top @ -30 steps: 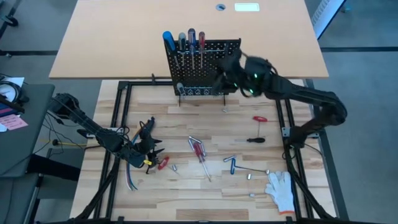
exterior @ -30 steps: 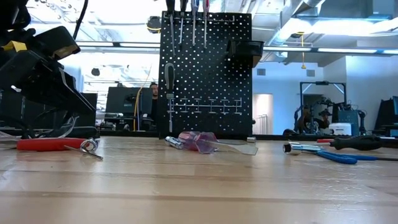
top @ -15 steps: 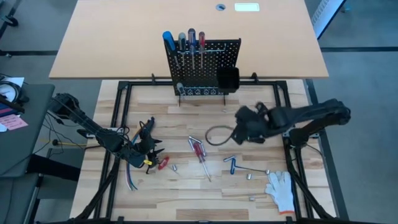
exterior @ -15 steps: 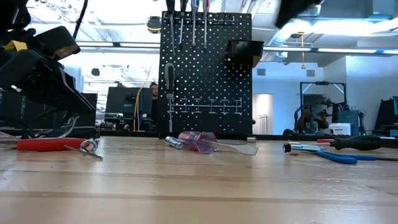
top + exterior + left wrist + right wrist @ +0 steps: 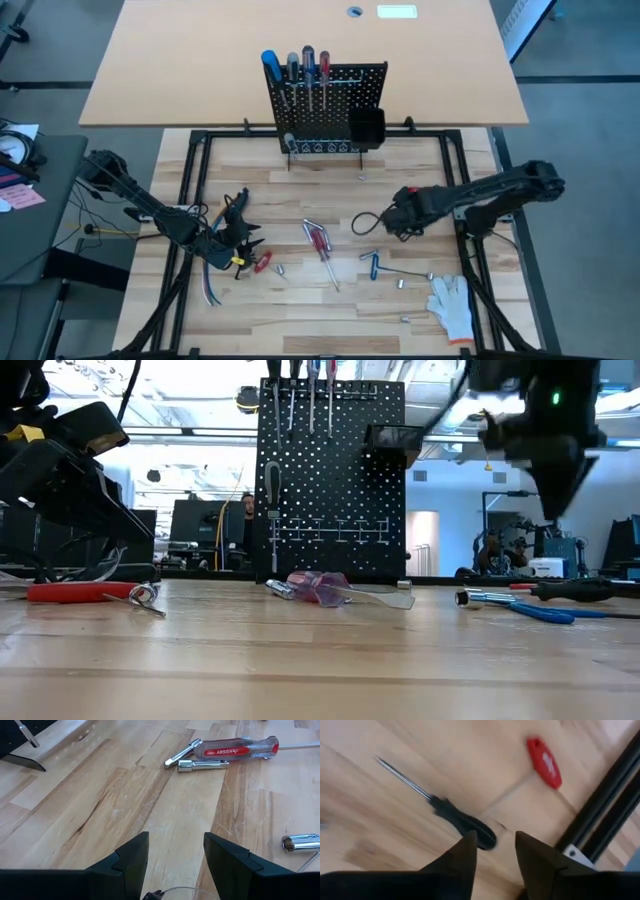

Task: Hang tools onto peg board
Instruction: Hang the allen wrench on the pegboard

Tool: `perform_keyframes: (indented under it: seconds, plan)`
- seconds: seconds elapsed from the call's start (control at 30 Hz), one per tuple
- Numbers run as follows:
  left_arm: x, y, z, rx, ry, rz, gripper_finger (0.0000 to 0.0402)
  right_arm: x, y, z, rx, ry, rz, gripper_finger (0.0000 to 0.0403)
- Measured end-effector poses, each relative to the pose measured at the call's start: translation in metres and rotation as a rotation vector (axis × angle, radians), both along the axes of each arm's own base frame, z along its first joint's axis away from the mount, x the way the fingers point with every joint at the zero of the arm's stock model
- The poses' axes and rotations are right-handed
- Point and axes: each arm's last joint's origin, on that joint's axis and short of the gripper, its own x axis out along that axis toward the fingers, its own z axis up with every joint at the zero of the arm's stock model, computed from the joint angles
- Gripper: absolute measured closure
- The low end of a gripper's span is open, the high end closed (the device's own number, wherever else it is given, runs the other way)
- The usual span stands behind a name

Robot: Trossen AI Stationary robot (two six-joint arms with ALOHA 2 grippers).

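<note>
The peg board (image 5: 325, 108) is seen standing upright at the far edge of the wooden table (image 5: 300, 310), with four screwdrivers (image 5: 296, 75) hung along its top. In front of the board, the right gripper (image 5: 494, 851) is held over a black-handled screwdriver (image 5: 464, 822), its fingers apart and empty; a small red tool (image 5: 544, 762) lies near. Farther from the board, the left gripper (image 5: 173, 856) is kept low, jaws apart and empty, near a red-handled Husky screwdriver (image 5: 239, 749).
</note>
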Motion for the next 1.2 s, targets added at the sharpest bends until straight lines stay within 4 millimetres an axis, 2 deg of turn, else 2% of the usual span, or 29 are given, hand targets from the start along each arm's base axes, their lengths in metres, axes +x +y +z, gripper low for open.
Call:
perform_keyframes:
  seconds: [0.1,0.23,0.33,0.5,0.77,0.93,1.2]
  plan:
    - [0.0,0.0,0.0,0.002,0.001,-0.001,0.0217,-0.006,-0.017,-0.013,0.063,0.075,0.007,0.0216]
    - [0.0,0.0,0.0,0.003,0.002,-0.002,0.0217,-0.013,-0.038,-0.03,0.099,0.151,0.124,0.0155]
    - [0.0,0.0,0.0,0.004,0.003,-0.002,0.0217,-0.017,-0.055,-0.041,0.124,0.193,0.231,0.0139]
    - [0.0,0.0,0.0,0.004,0.003,-0.002,0.0217,-0.021,-0.082,-0.049,0.096,0.211,0.31,0.0149]
    - [0.0,0.0,0.0,0.007,0.004,-0.005,0.0217,-0.031,-0.114,-0.05,0.103,0.212,0.259,0.0175]
    - [0.0,0.0,0.0,0.004,0.006,-0.007,0.0217,-0.031,-0.121,-0.05,0.133,0.174,0.282,0.0187]
    - [0.0,0.0,0.0,-0.001,0.01,-0.014,0.0217,-0.028,-0.119,-0.062,0.18,0.127,0.342,0.0199]
